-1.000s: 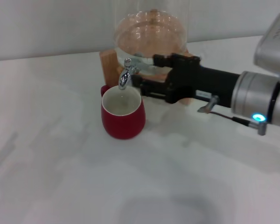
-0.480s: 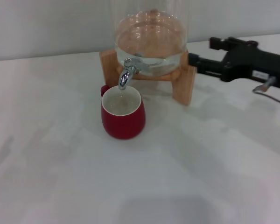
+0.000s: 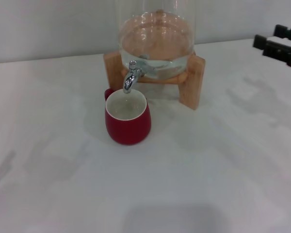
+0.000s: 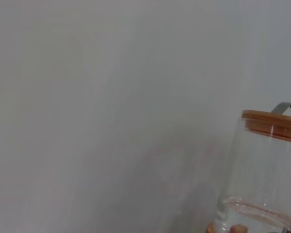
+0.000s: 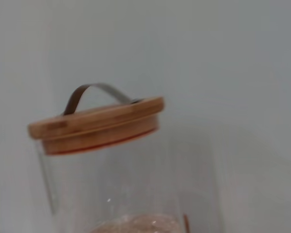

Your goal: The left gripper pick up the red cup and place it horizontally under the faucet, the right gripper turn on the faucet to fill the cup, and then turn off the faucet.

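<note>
- The squat dark-red ceramic cup (image 3: 128, 121) with its off-white inside is standing upright on the white table (image 3: 194, 184), toward the far edge and a little left of the middle, its mouth facing up and its small loop handle poking out on the far-left side.
- Some liquid is sitting in the cup, though how full it is cannot be told.
- The small shiny chrome faucet (image 3: 130, 76) is hanging just above the far rim of the cup, sticking out of the front of the clear glass jar (image 3: 156, 36).
- The jar is holding pale pinkish liquid in its lower part and is resting on a light wooden stand (image 3: 191, 82) near the table's far edge, just behind the cup.
- In the wrist views, a round wooden lid (image 5: 97, 124) with a thin grey strap handle is capping the jar.
- The black two-jaw right hand (image 3: 269, 41) is hovering over the far right corner of the table, well apart from the jar and the faucet; its jaws are wide open and are pinching nothing.
- The left hand is showing in none of the views.
</note>
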{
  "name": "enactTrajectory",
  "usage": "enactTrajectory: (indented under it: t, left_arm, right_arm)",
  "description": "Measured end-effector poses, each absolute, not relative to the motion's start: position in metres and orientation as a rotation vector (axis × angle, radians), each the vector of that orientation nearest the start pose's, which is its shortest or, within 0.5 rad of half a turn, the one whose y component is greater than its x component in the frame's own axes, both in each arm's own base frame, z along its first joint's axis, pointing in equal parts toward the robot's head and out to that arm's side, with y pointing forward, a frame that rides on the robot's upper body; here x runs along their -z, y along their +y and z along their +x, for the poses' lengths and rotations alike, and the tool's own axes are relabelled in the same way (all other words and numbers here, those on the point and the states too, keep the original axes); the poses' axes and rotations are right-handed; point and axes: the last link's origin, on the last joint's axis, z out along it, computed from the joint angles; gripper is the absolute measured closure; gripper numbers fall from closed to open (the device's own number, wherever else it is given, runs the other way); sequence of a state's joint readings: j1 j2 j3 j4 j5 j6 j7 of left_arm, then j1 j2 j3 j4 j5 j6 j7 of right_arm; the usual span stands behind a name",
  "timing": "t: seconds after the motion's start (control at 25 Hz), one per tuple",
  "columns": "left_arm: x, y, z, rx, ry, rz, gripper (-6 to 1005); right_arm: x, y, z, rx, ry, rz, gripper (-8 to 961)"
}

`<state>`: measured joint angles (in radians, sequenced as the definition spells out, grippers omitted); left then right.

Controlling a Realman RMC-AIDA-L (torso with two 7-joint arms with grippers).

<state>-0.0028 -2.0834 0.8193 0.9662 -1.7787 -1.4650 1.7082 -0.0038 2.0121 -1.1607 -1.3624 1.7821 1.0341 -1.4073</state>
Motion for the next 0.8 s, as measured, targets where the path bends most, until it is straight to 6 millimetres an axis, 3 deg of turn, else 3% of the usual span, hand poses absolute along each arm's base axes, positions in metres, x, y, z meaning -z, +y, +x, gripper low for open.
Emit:
enactTrajectory:
  t: [0.08, 0.2, 0.8]
  left_arm:
    - [-0.095, 0.241, -0.332, 0.958, -0.76, -2.039, 285]
    - [-0.095, 0.236, -0.332, 0.965, -0.765, -2.044, 166]
    - [-0.093, 0.216, -0.332, 1.127, -0.79, -2.048, 162]
  right_arm:
    - [-0.124, 0.305, 0.269, -0.828, 0.711, -2.038, 173]
    - [-0.129, 0.302, 0.276, -0.84, 0.723, -2.022, 173]
    - [-0.133, 0.293, 0.297, -0.892, 0.787, -1.981, 172]
